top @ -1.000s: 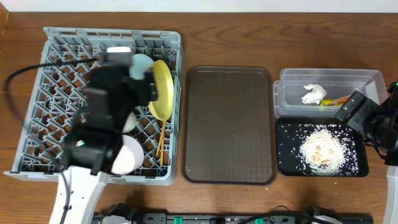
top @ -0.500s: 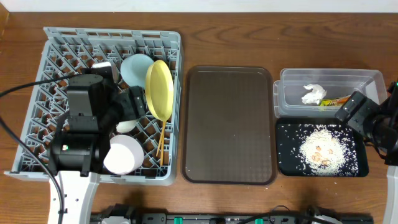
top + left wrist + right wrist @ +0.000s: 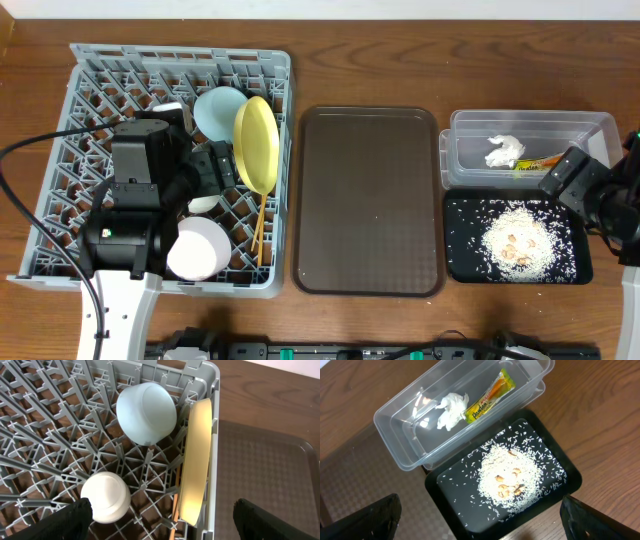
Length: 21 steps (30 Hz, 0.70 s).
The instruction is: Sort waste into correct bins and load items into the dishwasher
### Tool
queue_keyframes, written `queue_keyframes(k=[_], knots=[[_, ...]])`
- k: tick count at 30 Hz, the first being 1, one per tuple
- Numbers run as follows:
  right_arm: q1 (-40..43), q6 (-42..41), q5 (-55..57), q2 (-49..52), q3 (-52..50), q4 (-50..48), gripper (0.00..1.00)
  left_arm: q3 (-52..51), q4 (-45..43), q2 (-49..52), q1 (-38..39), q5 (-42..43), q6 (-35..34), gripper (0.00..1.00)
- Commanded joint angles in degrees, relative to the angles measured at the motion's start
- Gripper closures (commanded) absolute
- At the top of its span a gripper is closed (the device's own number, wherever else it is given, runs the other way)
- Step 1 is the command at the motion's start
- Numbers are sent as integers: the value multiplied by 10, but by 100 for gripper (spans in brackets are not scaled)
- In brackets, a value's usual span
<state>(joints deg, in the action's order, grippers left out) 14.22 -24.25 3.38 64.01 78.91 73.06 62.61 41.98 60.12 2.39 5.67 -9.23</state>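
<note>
- My left gripper [image 3: 172, 525] hangs over the dish rack [image 3: 50, 425], fingers spread wide with nothing between them.
- Closest under it, just off the left finger, the white cup [image 3: 106, 496] sits among the pegs. The chopsticks [image 3: 260, 228] poke down through the lattice by the plate's near edge.
- Farther out from that tool, the yellow plate [image 3: 196, 460] stands on edge along the rack's wall. The blue bowl [image 3: 146, 412] sits bottom-up beyond the cup, just beside the plate.
- My right gripper [image 3: 482, 522] is just as wide open and empty, held above the bins.
- Right ahead of it, the black tray [image 3: 560, 480] holds the rice scraps [image 3: 507, 477] in one heap with stray grains around it.
- Beyond the tray, touching its far edge, the clear tub [image 3: 400, 435] holds the napkin [image 3: 451, 407] and the snack wrapper [image 3: 490, 392].
- The brown tray [image 3: 368, 200] between the two arms carries nothing I can see.
- My read: the sorting and the loading both look finished — I see no item left outside a bin or the rack, so only pulling the arms clear seems to remain.
</note>
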Motion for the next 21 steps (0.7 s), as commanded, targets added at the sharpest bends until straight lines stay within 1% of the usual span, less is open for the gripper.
queue_keyframes(k=[1, 11, 15, 17, 19, 20, 21], knots=[[0, 7, 2, -3, 2, 0, 1, 11, 0, 1, -2, 3, -5, 9], [-1, 7, 2, -7, 0, 1, 1, 11, 0, 1, -2, 3, -5, 8], [-11, 16, 59, -43, -1, 3, 1, 11, 0, 1, -2, 3, -5, 8], [-23, 15, 53, -72, -5, 1, 1, 11, 0, 1, -2, 3, -5, 8], [-45, 16, 54, -108, -17, -21, 1, 11, 0, 1, -2, 3, -5, 8], [-56, 17, 57, -127, -27, -46, 1, 11, 0, 1, -2, 3, -5, 8], [-72, 31, 54, -154, -46, -97, 1, 11, 0, 1, -2, 3, -5, 8]])
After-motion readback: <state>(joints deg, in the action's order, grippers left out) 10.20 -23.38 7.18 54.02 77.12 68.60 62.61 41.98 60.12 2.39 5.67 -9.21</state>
